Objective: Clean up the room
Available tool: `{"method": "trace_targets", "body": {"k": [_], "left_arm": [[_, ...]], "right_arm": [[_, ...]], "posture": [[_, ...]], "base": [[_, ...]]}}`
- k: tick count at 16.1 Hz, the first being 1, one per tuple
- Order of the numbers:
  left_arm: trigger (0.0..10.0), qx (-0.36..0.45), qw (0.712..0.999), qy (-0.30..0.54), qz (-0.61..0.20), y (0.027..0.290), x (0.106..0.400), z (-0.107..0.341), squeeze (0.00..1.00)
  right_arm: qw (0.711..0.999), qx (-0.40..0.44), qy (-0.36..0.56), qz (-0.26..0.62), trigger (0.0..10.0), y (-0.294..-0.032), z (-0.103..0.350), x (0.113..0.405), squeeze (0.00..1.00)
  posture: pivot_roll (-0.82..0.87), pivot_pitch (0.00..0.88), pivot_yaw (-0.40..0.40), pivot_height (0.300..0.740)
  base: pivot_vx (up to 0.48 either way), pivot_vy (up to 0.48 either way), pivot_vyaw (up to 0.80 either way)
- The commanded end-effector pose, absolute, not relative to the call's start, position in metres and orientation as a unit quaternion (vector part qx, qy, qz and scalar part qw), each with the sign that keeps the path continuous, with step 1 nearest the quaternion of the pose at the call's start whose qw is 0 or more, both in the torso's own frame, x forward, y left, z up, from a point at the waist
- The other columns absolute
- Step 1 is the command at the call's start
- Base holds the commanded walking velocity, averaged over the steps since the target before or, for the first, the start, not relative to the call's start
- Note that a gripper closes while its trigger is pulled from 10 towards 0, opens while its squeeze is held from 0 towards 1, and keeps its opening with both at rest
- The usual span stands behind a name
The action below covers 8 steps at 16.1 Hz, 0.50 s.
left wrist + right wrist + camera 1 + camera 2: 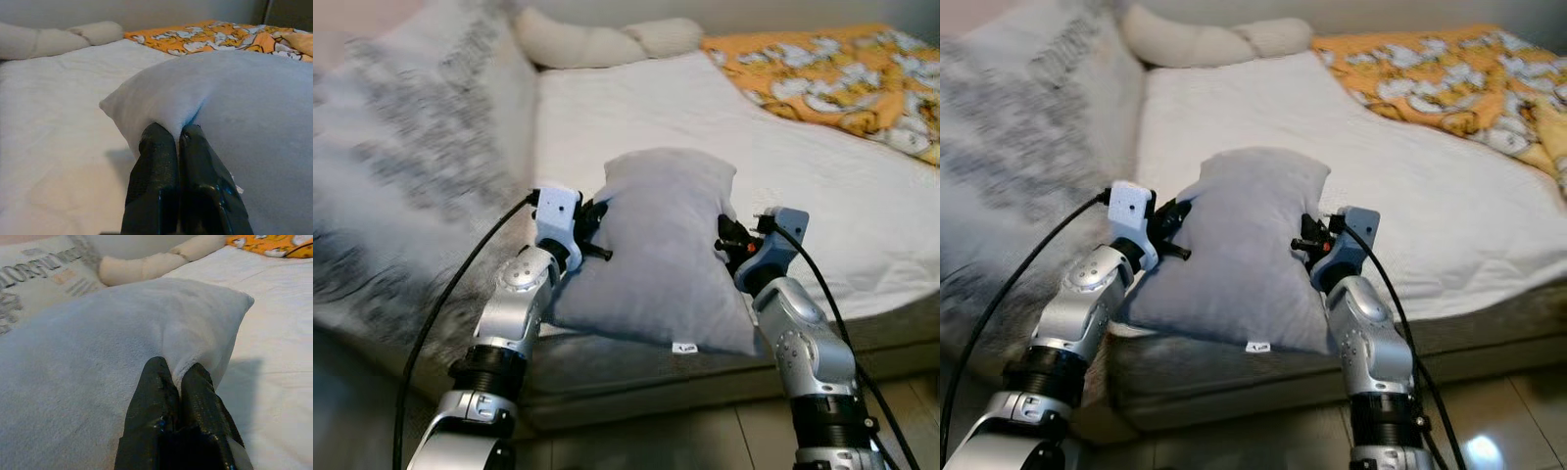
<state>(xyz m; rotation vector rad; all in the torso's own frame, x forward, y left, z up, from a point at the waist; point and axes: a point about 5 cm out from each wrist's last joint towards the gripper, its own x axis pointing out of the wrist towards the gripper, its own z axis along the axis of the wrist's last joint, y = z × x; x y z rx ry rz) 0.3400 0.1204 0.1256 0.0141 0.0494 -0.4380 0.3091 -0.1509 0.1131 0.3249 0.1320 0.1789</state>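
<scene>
The grey pillow (661, 250) is held in the air above the near edge of the bed (636, 108), between the 2 arms. The left claw (592, 233) pinches the pillow's left edge, and in the left wrist view its 2 fingers (156, 166) are clenched on a fold of the fabric. The right claw (728, 241) does the same on the right edge; the right wrist view shows its fingers (161, 396) pressed together around a seam.

The step in hand seems to be to carry the pillow to its place on the bed, probably toward the head, where a long cream bolster (597, 41) lies. Each grip takes only a thin fold, so the cloth can slip out if the arms pull apart or move quickly. It is better to keep both claws at the same height and the same spacing, and to move them forward together. The lower edge with the small white tag (684, 347) hangs over the bed edge, so lift it a little before going forward. Lower the pillow fully onto the white sheet (822, 196) before the claws let go, and keep it away from the orange blanket (842, 73).
</scene>
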Motion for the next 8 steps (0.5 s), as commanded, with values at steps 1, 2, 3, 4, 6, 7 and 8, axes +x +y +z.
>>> {"method": "trace_targets", "body": {"k": [1,2,3,4,6,7,8], "left_arm": [[10.0,0.007,0.981,0.003,-0.192,0.132,0.345,0.136,0.0],[10.0,0.007,0.981,0.003,-0.192,0.132,0.345,0.136,0.0],[10.0,0.008,0.981,0.003,-0.192,0.132,0.345,0.136,0.0],[10.0,0.009,0.981,0.003,-0.192,0.131,0.345,0.136,0.0],[10.0,0.01,0.981,0.003,-0.191,0.132,0.345,0.136,0.0],[10.0,0.01,0.982,0.004,-0.19,0.133,0.345,0.135,0.0],[10.0,0.01,0.982,0.004,-0.189,0.133,0.345,0.135,0.0]], "right_arm": [[0.983,0.144,0.052,0.105,10.0,-0.147,0.122,0.312,0.0],[0.983,0.133,0.055,0.115,10.0,-0.144,0.121,0.311,0.0],[0.982,0.132,0.06,0.123,10.0,-0.142,0.12,0.31,0.0],[0.981,0.129,0.063,0.133,10.0,-0.14,0.119,0.309,0.0],[0.98,0.12,0.067,0.146,10.0,-0.136,0.117,0.307,0.0],[0.978,0.119,0.07,0.153,10.0,-0.134,0.116,0.305,0.0],[0.978,0.118,0.073,0.157,10.0,-0.134,0.115,0.304,0.0]], "posture": [[0.02,0.0,0.09,0.74],[0.02,0.0,0.091,0.74],[0.02,0.0,0.091,0.74],[0.02,0.0,0.091,0.74],[0.02,0.0,0.091,0.74],[0.02,0.0,0.09,0.74],[0.02,0.0,0.09,0.74]], "base": [[0.442,0.0,0.8],[0.454,0.0,0.8],[0.458,0.0,0.8],[0.45,0.0,0.8],[0.452,0.0,0.65],[0.454,0.0,0.0],[0.45,0.0,0.0]]}}
